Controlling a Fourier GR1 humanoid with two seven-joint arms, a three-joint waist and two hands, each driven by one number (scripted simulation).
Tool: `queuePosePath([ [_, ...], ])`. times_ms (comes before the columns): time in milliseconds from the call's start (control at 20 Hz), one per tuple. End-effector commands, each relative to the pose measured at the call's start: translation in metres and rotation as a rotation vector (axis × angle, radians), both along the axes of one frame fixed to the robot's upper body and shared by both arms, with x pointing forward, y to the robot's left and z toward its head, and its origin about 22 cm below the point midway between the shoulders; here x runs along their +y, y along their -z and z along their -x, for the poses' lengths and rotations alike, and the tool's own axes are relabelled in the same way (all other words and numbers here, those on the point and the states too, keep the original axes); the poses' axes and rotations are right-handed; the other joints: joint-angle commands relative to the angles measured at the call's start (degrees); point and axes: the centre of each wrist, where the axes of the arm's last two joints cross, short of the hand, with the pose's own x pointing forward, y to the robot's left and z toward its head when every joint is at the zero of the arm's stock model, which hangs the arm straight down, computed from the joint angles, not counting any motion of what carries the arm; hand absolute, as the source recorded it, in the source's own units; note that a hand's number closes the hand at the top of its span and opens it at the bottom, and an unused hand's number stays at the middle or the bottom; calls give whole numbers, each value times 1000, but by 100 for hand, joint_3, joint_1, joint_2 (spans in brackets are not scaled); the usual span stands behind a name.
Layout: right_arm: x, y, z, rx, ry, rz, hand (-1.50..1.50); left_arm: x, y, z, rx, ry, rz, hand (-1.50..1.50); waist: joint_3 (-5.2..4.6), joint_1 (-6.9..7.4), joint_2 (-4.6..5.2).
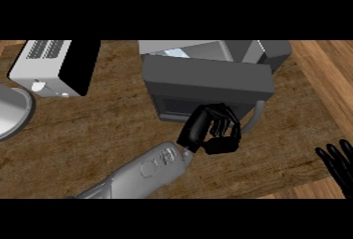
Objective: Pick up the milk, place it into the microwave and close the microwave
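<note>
The grey microwave point(228, 53) stands at the back middle of the counter. Its dark door point(207, 81) is swung out toward me, and its curved handle point(258, 114) shows at the door's right corner. A pale patch point(176, 52) shows inside the cavity behind the door; I cannot tell if it is the milk. No milk shows anywhere else. My left hand point(212, 133) is against the door's near edge, fingers curled, with nothing visible in it. My right hand point(338, 163) rests open at the right edge, fingers up.
A white and black toaster point(52, 65) stands at the back left. A round metal dish point(10, 112) lies at the left edge. The wooden counter point(82, 135) ends along the right side and near the lower right.
</note>
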Motion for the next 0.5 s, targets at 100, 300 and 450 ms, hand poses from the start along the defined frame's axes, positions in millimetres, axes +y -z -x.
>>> queuePosePath([
  [100,-2,-15,-2,1,-16,22,-150,-2,-26,-31,0,-64,54,150,3,-112,43],
  [300,-4,-19,-3,-6,-6,6,-150,1,-27,-41,7,-100,77,150,9,-204,83],
  [450,0,-24,-5,-20,-16,-5,-150,5,-29,-50,29,-113,105,150,5,-244,131],
])
